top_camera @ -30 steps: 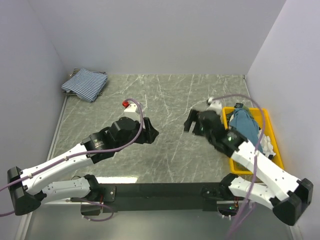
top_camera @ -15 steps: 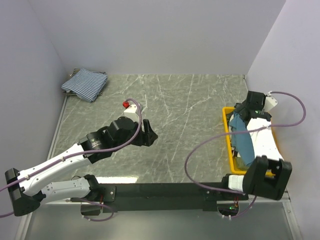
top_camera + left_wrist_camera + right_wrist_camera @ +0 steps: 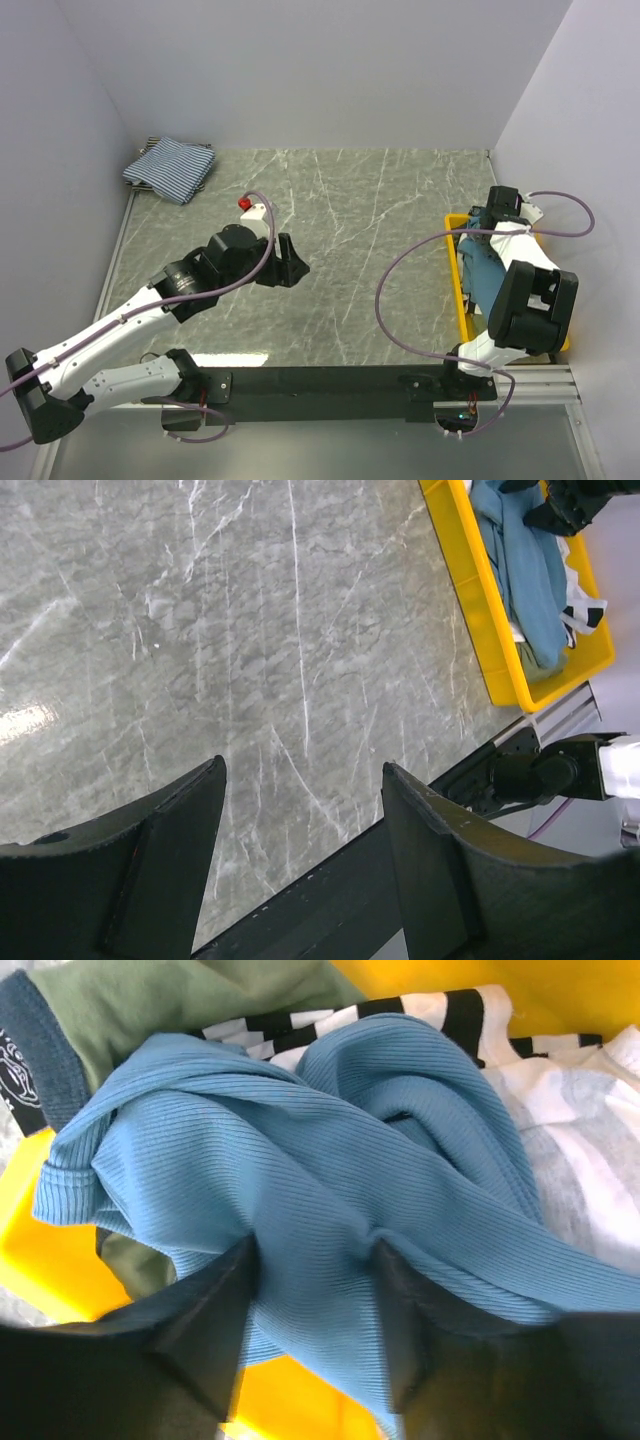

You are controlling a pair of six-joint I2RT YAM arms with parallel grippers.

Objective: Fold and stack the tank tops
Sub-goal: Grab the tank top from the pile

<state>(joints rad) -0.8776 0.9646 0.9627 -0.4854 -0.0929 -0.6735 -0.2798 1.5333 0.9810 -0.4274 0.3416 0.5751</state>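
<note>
Over on the right side of the table point(image 3: 370, 220), the yellow tray point(image 3: 462, 300) has three of the tank tops piled in it. The teal-blue top point(image 3: 330, 1180) is on the heap, all bunched and twisted. The olive-green top point(image 3: 200, 995) is peeking out at the far edge, and the black-and-white striped top point(image 3: 470, 1010) is tucked just behind the blue one. The right gripper point(image 3: 315, 1255) is pushed at a slant into the blue ribbed cloth, jaws spread with a ridge of fabric between them. Honestly I can't tell if it's got a real pinch on it or is just pressing in. The only writing I can spot is white print on a black patch beside the dark blue band point(image 3: 20, 1060) at the olive top's edge, and it's too cropped to read. The left gripper point(image 3: 300, 780) hangs over bare marble-look tabletop near the middle, jaws wide apart, nothing in them. The fine blue-and-white striped top point(image 3: 170, 168) sits folded in the far left corner, well apart from everything else.
</note>
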